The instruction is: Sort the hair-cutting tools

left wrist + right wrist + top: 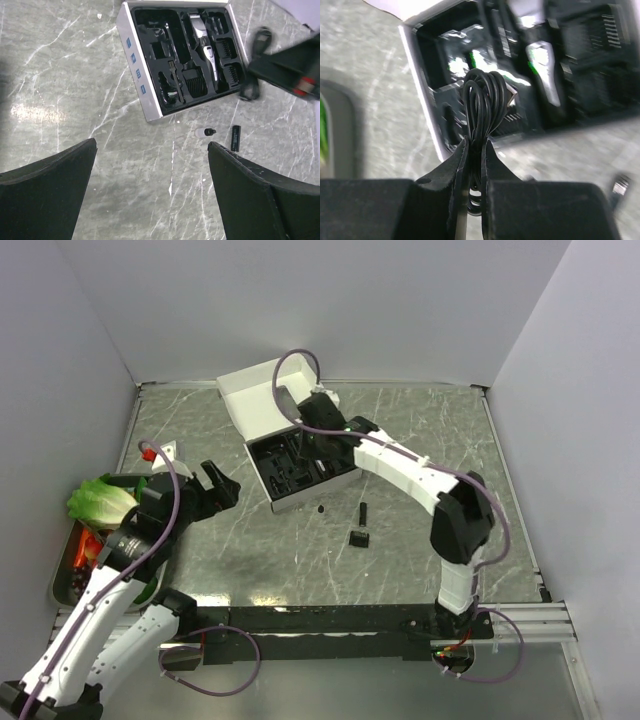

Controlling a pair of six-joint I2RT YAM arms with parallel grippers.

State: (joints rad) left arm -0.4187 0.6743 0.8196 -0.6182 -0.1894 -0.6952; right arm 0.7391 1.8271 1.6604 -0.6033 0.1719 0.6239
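The black-and-silver hair clipper (205,42) lies in the black insert of the open white box (285,502), with black comb attachments (233,73) in the pockets beside it. My right gripper (476,143) is shut on a coiled black cord (482,97) and holds it just above the near edge of the box; in the top view the gripper (312,445) is over the box. A slim black piece (362,511) and another black piece (358,537) lie on the table in front of the box. My left gripper (151,145) is open and empty over bare table to the left.
A small white bottle with a black cap (205,132) lies by the box front. A metal tray (62,570) at the left edge holds lettuce (100,500) and red items. The white piece near it is the camera mount on my left arm. The box lid (250,390) stands open at the back.
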